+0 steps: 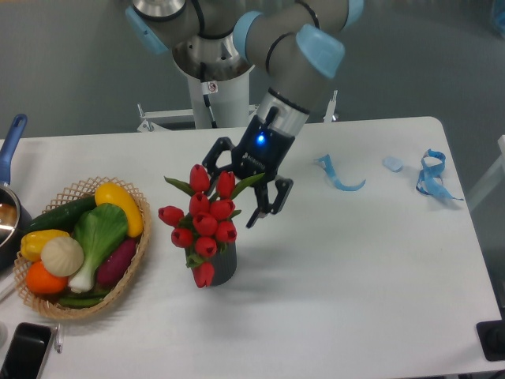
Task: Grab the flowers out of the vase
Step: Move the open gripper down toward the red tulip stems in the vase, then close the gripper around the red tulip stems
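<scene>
Nine-odd flowers (203, 223) upright in vase (224, 266)

A wicker basket (136, 272) of vegetables is seen at left; a blue ribbon (432, 175) is laid at right; a phone (25, 351) is placed near the front edge.

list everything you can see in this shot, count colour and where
flowers: one bunch, red buds with green leaves, in the vase at table centre-left
vase: one, dark grey, centre-left
basket: one, tan wicker, left, holding mixed vegetables
pot: one, blue handle, left edge, partly cut off
phone: one, black, front left corner
ribbons: two, blue, back right, a curled one nearer the middle
small piece: one, pale blue, between the ribbons
table: one, white
arm: one, grey with light blue caps, reaching from the back
gripper: one, black, open, at the top of the flowers
</scene>
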{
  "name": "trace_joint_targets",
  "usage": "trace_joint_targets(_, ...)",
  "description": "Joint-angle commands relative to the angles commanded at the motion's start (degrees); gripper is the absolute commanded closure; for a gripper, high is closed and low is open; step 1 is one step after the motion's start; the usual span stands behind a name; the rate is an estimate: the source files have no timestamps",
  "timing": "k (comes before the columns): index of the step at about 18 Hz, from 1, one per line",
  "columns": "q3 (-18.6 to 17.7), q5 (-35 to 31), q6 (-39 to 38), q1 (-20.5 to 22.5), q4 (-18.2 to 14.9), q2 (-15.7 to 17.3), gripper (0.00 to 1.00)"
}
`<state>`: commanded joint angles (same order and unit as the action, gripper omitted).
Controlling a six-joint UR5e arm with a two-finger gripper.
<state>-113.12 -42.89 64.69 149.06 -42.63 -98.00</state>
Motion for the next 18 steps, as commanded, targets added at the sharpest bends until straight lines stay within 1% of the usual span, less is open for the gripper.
trace_joint_targets(2,0.09,0.0,0.0,-0.79,0.0,-0.79,0.0)
trace_joint_targets(6,0.09,0.09,0.09,-0.88,0.0,-1.06,0.0)
trace_joint_targets(9,0.35,0.61,0.09,-1.32,1.14,-1.76,0.0)
trace_joint_targets(12,0.44,2.11,0.17,-1.23,1.23,-1.85,0.13)
trace_joint_targets(15,0.44,2.2,0.17,-1.14,1.32,-1.85,0.22)
trace_joint_targets(17,0.35,2.11,0.17,-1.14,1.23,-1.76,0.33)
trace_joint_targets(18,0.35,2.11,0.26,-1.14,1.23,-1.76,0.36)
